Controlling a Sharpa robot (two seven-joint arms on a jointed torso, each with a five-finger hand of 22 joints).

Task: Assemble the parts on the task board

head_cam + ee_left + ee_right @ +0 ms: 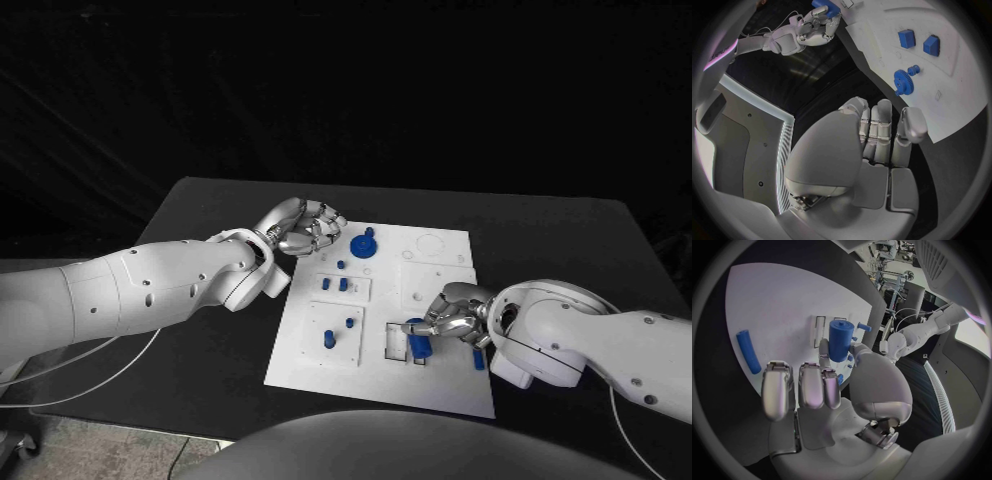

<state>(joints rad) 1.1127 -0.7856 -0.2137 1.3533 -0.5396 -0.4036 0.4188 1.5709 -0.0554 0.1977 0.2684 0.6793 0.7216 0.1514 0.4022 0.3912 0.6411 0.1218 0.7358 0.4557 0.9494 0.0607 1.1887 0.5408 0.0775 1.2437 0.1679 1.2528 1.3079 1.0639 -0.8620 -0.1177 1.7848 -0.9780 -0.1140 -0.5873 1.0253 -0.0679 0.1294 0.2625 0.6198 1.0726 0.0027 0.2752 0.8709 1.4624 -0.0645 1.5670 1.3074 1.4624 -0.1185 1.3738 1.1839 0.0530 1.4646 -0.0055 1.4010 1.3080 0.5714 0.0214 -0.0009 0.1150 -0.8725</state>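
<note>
Fingers (831,385) of right hand (453,318) clamped on a fat blue cylinder (418,338), right over the slot in the task board (433,385). Fingers (879,125) of left hand (300,226) curled in together, holding nothing, at the board's far left corner. Black bench (202,300) under the board. Blue gear (364,244) on the board, just beside the left hand. Thin blue rod (479,359) lying on the board near the right hand. Small blue blocks (335,285) standing near the board's middle.
</note>
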